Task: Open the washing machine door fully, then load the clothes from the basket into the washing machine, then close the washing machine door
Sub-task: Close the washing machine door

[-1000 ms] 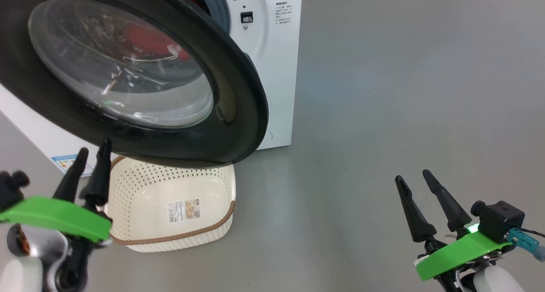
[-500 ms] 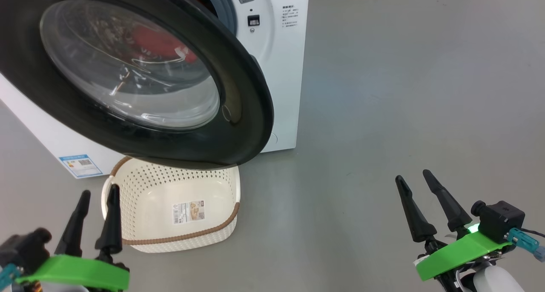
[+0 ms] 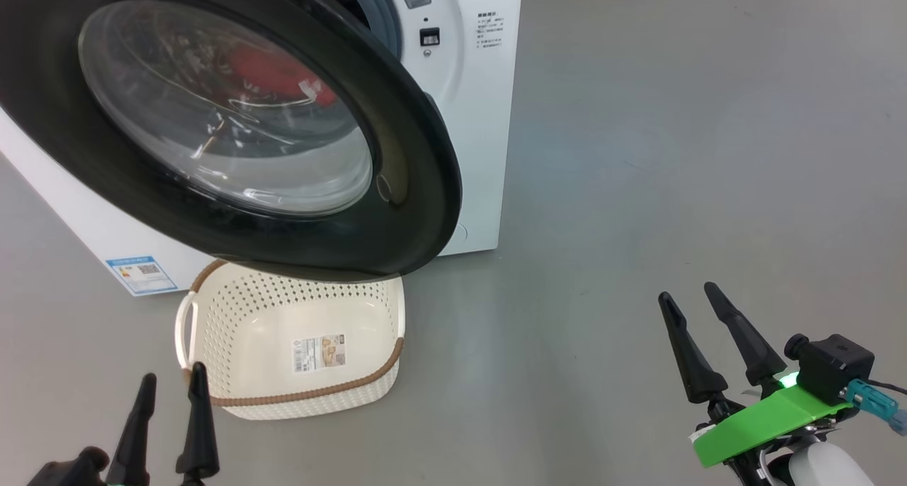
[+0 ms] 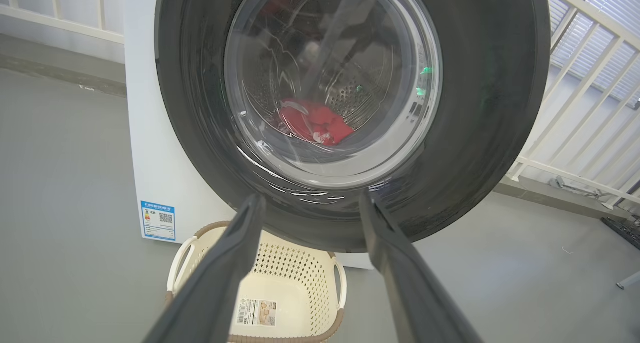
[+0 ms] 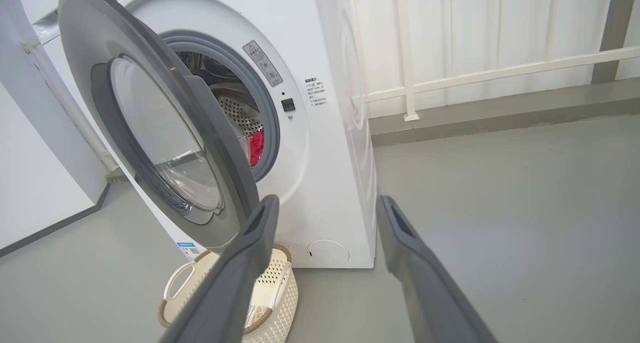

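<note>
**Both grippers and the half-open washer.** I read my left gripper (image 3: 173, 377) as open, its two long dark tapered fingers spread and holding nothing. It hangs low over the grey floor (image 3: 638, 153), just beside the near left corner of the basket (image 3: 297, 399). My right gripper (image 3: 687, 295) is likewise spread and unloaded, well apart from everything, over bare floor to the right.

The washing machine door (image 3: 418, 153) stands partway swung out on its left hinge. Its free edge points out from the cabinet towards me, and its outer face is turned to my left arm. The wide rim is glossy black and round, and the centre is a bulging bowl of clear glass. The clothes (image 4: 315, 123), bright red fabric, lie low in the perforated steel drum (image 5: 240, 115). I see them through the glass in the left wrist view and past the door's edge in the right wrist view. A grey rubber ring (image 5: 272, 113) frames the opening.

The basket is cream perforated plastic with a brown woven-look rim and rounded corners. It sits on the floor against the washing machine (image 3: 475, 117), long axis along the cabinet front, with a paper label (image 3: 319, 353) on its bottom. The door overhangs its far side. A blue sticker (image 3: 142, 275) marks the cabinet low on the left, and a white railing (image 5: 450, 78) runs behind.
</note>
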